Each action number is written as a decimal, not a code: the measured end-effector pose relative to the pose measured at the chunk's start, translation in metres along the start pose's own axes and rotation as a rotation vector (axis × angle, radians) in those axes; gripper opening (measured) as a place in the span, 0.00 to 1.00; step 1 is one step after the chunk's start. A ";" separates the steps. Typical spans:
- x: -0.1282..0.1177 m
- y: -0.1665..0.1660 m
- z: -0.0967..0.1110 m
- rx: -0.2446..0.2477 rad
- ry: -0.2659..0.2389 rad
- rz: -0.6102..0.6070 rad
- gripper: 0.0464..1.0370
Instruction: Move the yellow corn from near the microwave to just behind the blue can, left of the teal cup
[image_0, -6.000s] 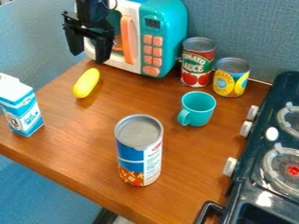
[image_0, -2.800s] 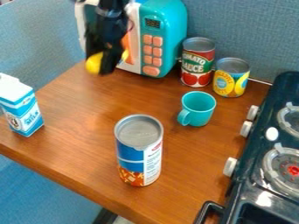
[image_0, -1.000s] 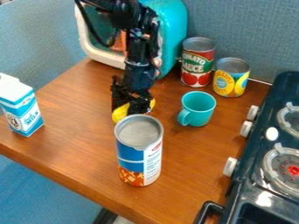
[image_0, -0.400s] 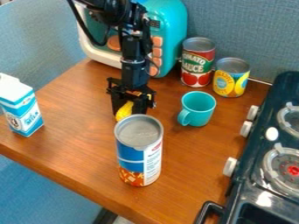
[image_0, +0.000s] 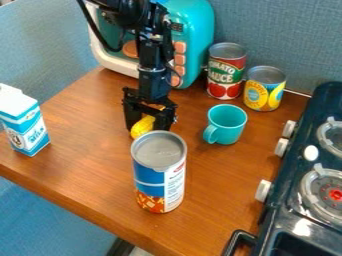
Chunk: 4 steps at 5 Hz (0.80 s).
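The gripper (image_0: 147, 125) is down low over the desk (image_0: 87, 145), just behind the tall blue-and-white can (image_0: 159, 172), its fingers spread well apart, one on each side of the yellow toy (image_0: 141, 127); whether either finger presses on it, I cannot tell. Six seconds ago the toy lay on the desk in front of the toy microwave (image_0: 195, 45), with the gripper above and behind it; later it was up in the gripper, and now it is between the tall can and the microwave, left of the teal cup (image_0: 227, 124). Since the last frame the arm has barely shifted. The cup, the milk carton (image_0: 24, 122), the tomato can (image_0: 226, 72), the short yellow can (image_0: 264, 90) and the stove (image_0: 294, 190) have stayed put.
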<state>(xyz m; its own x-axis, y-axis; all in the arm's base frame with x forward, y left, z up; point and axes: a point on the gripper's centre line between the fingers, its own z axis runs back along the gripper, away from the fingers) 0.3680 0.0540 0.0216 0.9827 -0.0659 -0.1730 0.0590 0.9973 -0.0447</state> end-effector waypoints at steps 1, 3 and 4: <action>-0.003 0.002 0.010 0.023 -0.031 -0.010 0.96; -0.040 0.013 0.093 -0.048 -0.144 -0.119 0.96; -0.073 0.027 0.121 -0.034 -0.118 -0.126 0.96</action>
<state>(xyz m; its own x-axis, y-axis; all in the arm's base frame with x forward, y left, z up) 0.3194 0.0902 0.1520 0.9819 -0.1835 -0.0477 0.1786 0.9795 -0.0927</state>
